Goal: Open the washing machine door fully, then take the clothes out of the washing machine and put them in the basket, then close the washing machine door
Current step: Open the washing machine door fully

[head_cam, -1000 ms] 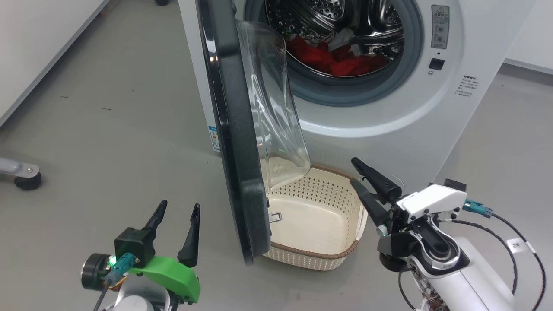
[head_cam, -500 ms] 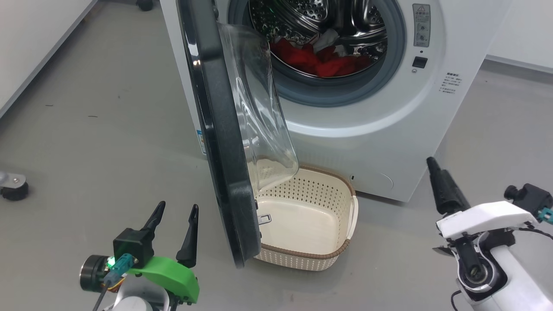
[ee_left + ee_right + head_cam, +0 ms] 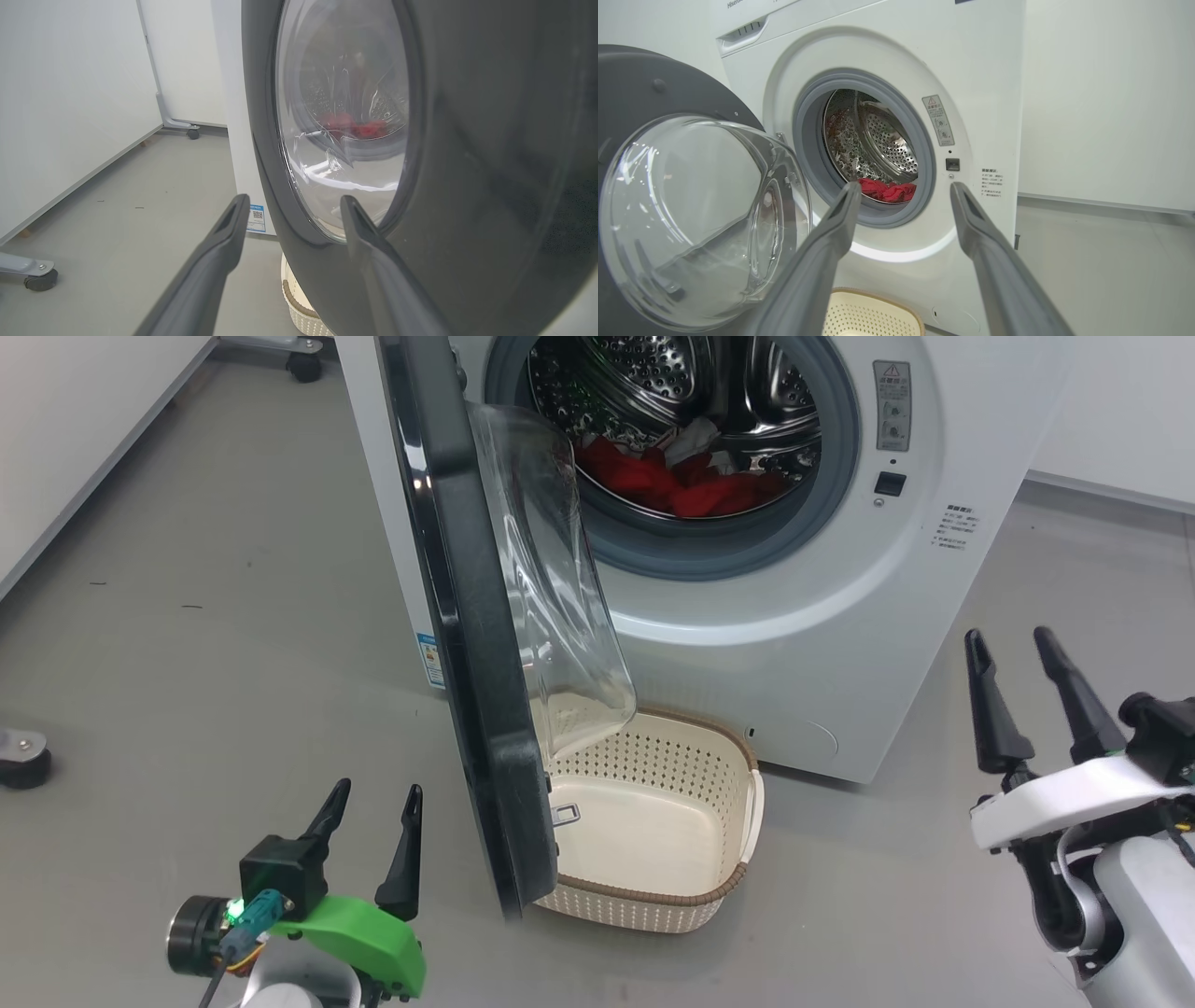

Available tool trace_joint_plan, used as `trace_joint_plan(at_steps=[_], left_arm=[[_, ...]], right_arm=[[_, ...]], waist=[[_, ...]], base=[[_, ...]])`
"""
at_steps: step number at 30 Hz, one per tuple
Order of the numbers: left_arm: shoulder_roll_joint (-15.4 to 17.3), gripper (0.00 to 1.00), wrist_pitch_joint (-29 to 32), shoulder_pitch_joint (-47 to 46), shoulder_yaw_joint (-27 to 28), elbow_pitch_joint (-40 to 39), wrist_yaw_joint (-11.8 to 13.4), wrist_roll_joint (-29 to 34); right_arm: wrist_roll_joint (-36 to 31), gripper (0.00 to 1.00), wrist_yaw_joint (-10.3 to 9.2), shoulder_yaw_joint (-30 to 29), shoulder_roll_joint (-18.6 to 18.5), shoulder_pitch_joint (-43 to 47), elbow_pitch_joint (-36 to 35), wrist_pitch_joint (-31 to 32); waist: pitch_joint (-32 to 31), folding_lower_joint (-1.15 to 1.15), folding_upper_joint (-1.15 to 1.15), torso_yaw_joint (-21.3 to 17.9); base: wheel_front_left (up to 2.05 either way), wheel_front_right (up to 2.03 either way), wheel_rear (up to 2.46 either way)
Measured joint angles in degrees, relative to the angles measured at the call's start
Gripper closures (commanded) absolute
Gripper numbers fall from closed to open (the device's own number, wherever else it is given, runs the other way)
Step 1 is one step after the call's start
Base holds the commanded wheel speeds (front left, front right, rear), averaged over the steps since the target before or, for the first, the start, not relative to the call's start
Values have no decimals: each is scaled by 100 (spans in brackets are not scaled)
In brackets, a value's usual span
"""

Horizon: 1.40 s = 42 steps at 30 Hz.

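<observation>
clearly the washing machine door is only part-way out. it stands roughly square to the washing machine, its lower edge hanging over the left part of the basket, which sits on the floor right against the machine's front. the red clothes lie low in the steel drum.

the left claw is released and empty, low beside the door's outer face. the right claw is likewise spread and holds nothing, off to the machine's right.

to finish the opening well, i'd push on the black ring from the inner side, not on the glass bowl. i'd swing it wide enough to free the basket's mouth before reaching into the drum.

as for writing, the brand lettering at the machine's top looks like "hisense", though it is cut off. the blue sticker carries a square code. the warning label shows a triangle, and its print is too small to read.
</observation>
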Motion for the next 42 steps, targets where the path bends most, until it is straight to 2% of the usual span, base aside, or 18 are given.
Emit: trace_joint_plan(at_steps=[3, 4, 5, 6, 9, 24, 42], left_arm=[[8, 0, 13, 59, 15, -9, 4, -9], [8, 0, 13, 59, 15, -9, 4, -9], [14, 0, 13, 67, 16, -13, 5, -9], [14, 0, 13, 67, 16, -13, 5, -9], [19, 0, 26, 70, 13, -27, 5, -9], [21, 0, 71, 107, 4, -92, 7, -51], [21, 0, 167, 182, -73, -151, 7, -49]], right_arm=[[-452, 0, -213, -265, 46, 10, -267, -1], [-452, 0, -213, -265, 46, 10, -267, -1], [-649, 0, -309, -314, 133, 124, -352, -1], [-649, 0, -309, -314, 133, 124, -352, -1], [-931, 0, -477, -333, 345, 494, -428, -1], [-1449, 0, -571, -336, 791, 1235, -427, 0], [-1623, 0, -571, -527, 1101, 1365, -314, 0]], waist=[[-11, 0, 0, -27], [-11, 0, 0, -27], [-16, 0, 0, -43], [-16, 0, 0, -43], [-24, 0, 0, -67], [-14, 0, 0, -77], [-6, 0, 0, -17]], base=[[0, 0, 0], [0, 0, 0], [0, 0, 0], [0, 0, 0], [0, 0, 0], [0, 0, 0], [0, 0, 0]])
